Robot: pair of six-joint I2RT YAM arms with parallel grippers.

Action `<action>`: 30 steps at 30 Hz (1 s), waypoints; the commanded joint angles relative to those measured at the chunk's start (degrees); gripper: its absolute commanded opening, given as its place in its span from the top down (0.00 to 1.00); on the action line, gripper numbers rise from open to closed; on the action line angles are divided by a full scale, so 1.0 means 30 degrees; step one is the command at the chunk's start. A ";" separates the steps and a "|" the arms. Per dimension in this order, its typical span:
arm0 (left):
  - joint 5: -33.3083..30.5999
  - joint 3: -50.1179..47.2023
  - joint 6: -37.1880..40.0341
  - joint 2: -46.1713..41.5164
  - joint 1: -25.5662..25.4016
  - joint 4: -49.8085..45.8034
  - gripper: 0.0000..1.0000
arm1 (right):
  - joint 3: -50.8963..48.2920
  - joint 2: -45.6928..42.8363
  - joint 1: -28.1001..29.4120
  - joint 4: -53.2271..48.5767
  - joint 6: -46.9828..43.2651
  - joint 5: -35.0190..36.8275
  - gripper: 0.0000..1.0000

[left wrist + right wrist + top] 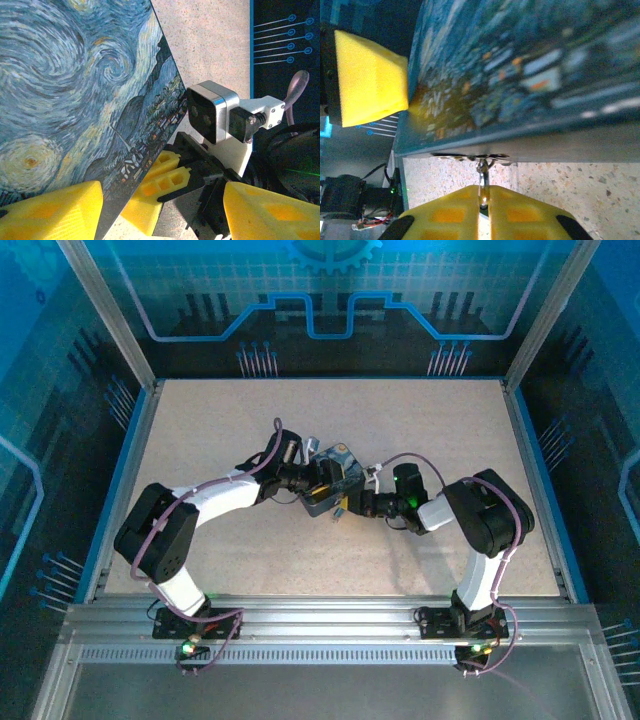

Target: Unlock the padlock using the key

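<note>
The starry-night tin [75,90] stands tilted on edge at the table's middle [334,476]. My left gripper [160,200] is open, and one yellow finger [370,75] lies against the tin's painted face while the other stands clear of it. Under the tin's grey lower edge [560,145] the padlock [483,172] hangs by its thin silvery shackle from the latch. My right gripper [484,192] is shut on it from below, fingertips pressed together round the small metal piece. The key I cannot make out; it may be hidden between the pads.
Both arms meet at the table's middle [350,502]. Speckled beige tabletop [420,420] lies around them, with metal frame rails [130,470] at the sides. The right wrist camera [210,110] sits close beside the tin.
</note>
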 commanded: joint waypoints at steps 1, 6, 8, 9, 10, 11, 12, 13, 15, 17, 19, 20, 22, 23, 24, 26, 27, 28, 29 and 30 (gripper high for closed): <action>-0.0240 -0.0344 -0.0157 0.0294 -0.0092 -0.0185 0.34 | 0.0097 -0.0281 0.0167 -0.0253 -0.0128 -0.0096 0.92; -0.0274 -0.0421 -0.0156 0.0231 -0.0091 -0.0222 0.34 | -0.0129 -0.0524 0.0142 -0.0023 0.0408 0.0494 1.00; -0.0295 -0.0518 -0.0158 0.0166 -0.0090 -0.0324 0.34 | -0.0322 -0.0634 0.0107 0.0323 0.0760 0.0749 1.00; -0.0292 -0.0618 -0.0128 0.0115 -0.0091 -0.0337 0.34 | -0.0432 -0.0707 0.0096 0.0602 0.1018 0.0891 1.00; -0.0318 -0.0701 -0.0131 0.0038 -0.0091 -0.0352 0.34 | -0.0571 -0.0714 0.0083 0.0851 0.1235 0.1024 1.00; -0.0334 -0.0848 -0.0127 -0.0024 -0.0093 -0.0348 0.34 | -0.0645 -0.0773 0.0106 0.1093 0.1448 0.1117 1.00; -0.0348 -0.0973 -0.0128 -0.0072 -0.0076 -0.0353 0.34 | -0.0743 -0.0774 0.0096 0.1339 0.1747 0.1243 1.00; -0.0364 -0.1069 -0.0131 -0.0140 -0.0074 -0.0376 0.34 | -0.0829 -0.0819 0.0080 0.1584 0.1967 0.1373 1.00; -0.0349 -0.1280 -0.0129 -0.0264 -0.0092 -0.0415 0.33 | -0.1014 -0.0908 0.0079 0.1899 0.2416 0.1709 1.00; -0.0349 -0.1447 -0.0127 -0.0338 -0.0091 -0.0444 0.34 | -0.1210 -0.0982 0.0051 0.2265 0.2837 0.2115 1.00; -0.0338 -0.1649 -0.0127 -0.0424 -0.0092 -0.0457 0.33 | -0.1352 -0.1043 0.0065 0.2704 0.3370 0.2487 1.00; -0.0347 -0.1776 -0.0156 -0.0471 -0.0093 -0.0451 0.34 | -0.1387 -0.1063 0.0075 0.2825 0.3621 0.2629 1.00; -0.0393 -0.2068 -0.0157 -0.0599 -0.0078 -0.0452 0.33 | -0.1453 -0.1107 0.0051 0.3155 0.4048 0.2893 1.00; -0.0407 -0.2171 -0.0160 -0.0647 -0.0082 -0.0461 0.34 | -0.1479 -0.1134 0.0066 0.3349 0.4185 0.2991 1.00; -0.0408 -0.2311 -0.0157 -0.0685 -0.0071 -0.0454 0.33 | -0.1513 -0.1125 0.0075 0.3571 0.4374 0.3047 1.00; -0.0410 -0.2518 -0.0186 -0.0743 -0.0069 -0.0449 0.34 | -0.1559 -0.1166 0.0077 0.3818 0.4608 0.3193 1.00; -0.0422 -0.2627 -0.0186 -0.0775 -0.0066 -0.0424 0.33 | -0.1629 -0.1237 0.0036 0.3927 0.4707 0.3304 1.00; -0.0409 -0.2707 -0.0221 -0.0807 -0.0049 -0.0383 0.34 | -0.1659 -0.1310 0.0050 0.3986 0.4766 0.3414 1.00; -0.0441 -0.2791 -0.0216 -0.0852 -0.0027 -0.0391 0.33 | -0.1705 -0.1409 0.0019 0.3987 0.4792 0.3578 1.00; -0.0441 -0.2860 -0.0214 -0.0903 0.0018 -0.0383 0.34 | -0.1784 -0.1570 -0.0006 0.3937 0.4752 0.3704 1.00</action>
